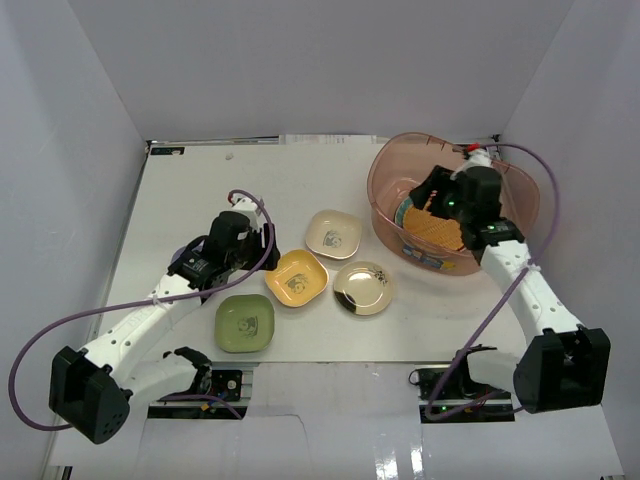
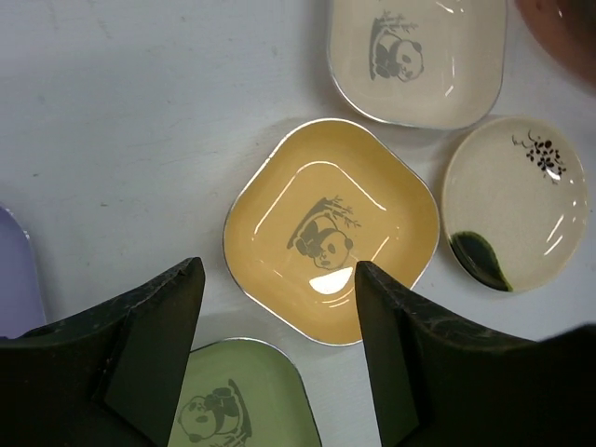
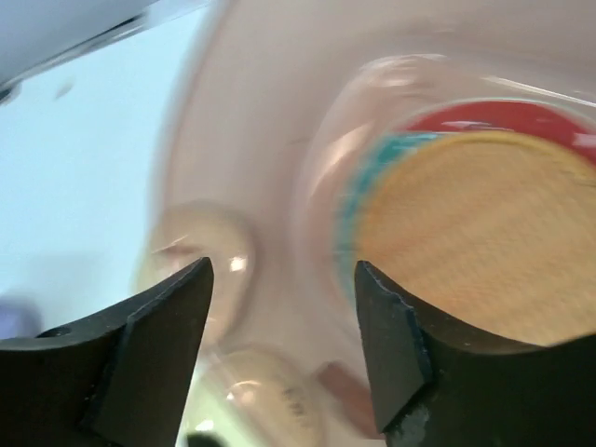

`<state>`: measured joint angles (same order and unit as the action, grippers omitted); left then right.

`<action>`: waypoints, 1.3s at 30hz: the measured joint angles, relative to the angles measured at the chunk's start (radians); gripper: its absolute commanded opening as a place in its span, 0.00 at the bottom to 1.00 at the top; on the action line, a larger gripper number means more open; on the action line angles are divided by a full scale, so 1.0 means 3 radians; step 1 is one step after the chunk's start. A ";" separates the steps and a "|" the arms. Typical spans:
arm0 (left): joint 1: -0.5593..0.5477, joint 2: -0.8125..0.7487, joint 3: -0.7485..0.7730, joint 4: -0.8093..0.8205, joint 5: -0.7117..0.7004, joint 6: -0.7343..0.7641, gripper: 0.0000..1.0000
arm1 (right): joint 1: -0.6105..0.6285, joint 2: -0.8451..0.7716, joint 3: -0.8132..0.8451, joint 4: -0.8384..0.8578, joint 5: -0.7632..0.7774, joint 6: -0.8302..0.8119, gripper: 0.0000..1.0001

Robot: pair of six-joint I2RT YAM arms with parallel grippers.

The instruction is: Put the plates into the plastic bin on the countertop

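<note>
Gaping empty, left gripper and right gripper hover; orange plate looks blurred.

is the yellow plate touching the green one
Apart. The left wrist view shows a strip of white countertop between the yellow plate and the green plate.

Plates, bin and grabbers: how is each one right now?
plastic bin: upright, plates inside
orange woven plate: in the bin, on top
red plate: in the bin, underneath
yellow plate: on the table
cream plate: on the table
gold plate: on the table
green plate: on the table
lavender plate: on the table
left gripper: open, above the yellow plate
right gripper: open, over the bin
</note>
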<state>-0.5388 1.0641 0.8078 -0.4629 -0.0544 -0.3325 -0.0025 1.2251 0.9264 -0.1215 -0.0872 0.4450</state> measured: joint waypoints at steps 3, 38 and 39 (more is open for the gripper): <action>0.0000 -0.0071 0.0000 -0.0014 -0.0234 -0.0055 0.73 | 0.0938 -0.0072 0.0107 0.0084 0.0113 -0.0198 0.45; 0.1291 0.0958 0.0148 -0.0370 -0.1026 -0.0470 0.65 | 0.2502 0.2342 0.1232 -0.0912 0.0022 -0.2505 0.18; 0.1300 0.0982 0.0148 -0.0341 -0.1021 -0.0455 0.64 | 0.2502 0.2341 0.1263 -0.0888 0.0062 -0.2522 0.12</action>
<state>-0.1490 1.3586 0.8520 -0.5652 -0.3607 -0.4690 0.7483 1.9274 1.3052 -0.3878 -0.0685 -0.3115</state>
